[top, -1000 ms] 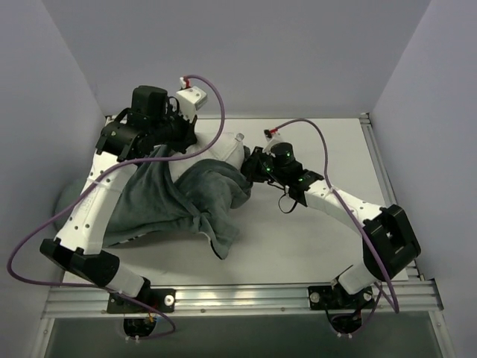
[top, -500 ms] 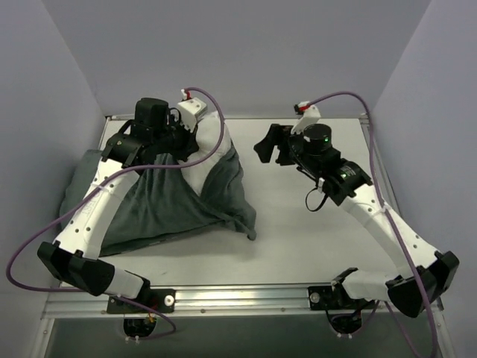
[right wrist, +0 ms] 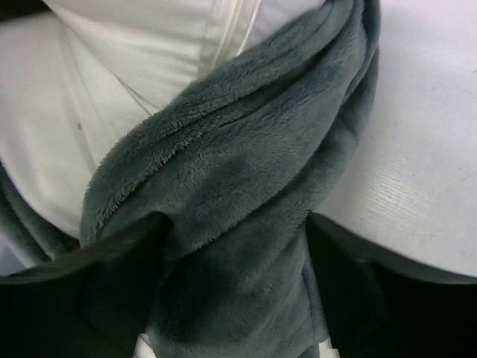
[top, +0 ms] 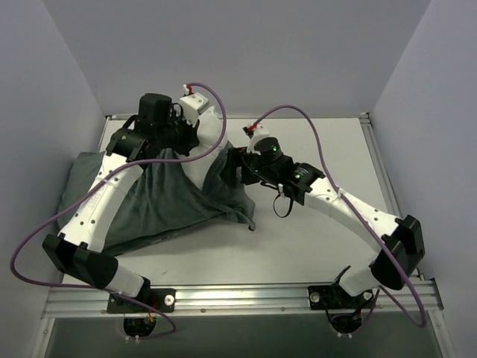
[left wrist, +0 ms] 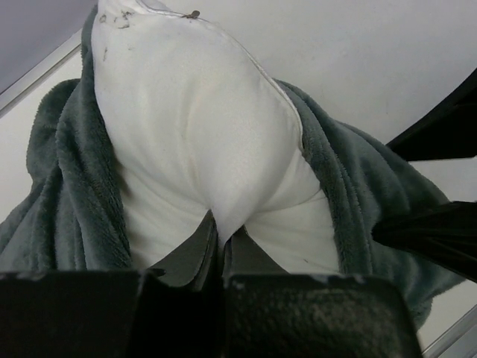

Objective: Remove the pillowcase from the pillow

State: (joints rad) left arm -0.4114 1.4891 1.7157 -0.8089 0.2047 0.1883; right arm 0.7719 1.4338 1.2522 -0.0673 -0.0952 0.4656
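Far left, the bulk of the pillowcase [top: 171,205] lies slack on the bench [top: 298,239], grey side up, bunched toward the left wall. By my read it's approx. half off. Your left tool [left wrist: 221,237] is clamped tight on a pinch of the pillow [left wrist: 201,127] itself, not the cover. That anchors the white cushion & seems to hold its end up, so the cover has sth to slide against. The pillow sits mid-left at the back of the bench, its bare end poking out of the grey collar. Right of it, your right tool [right wrist: 232,257] stands w/ fingers apart, straddling a rolled fold of the pillowcase rim on the pillow's right flank. It's placed to bite the cloth but isn't pinching yet. Closing there should give you a pull away from the anchor.
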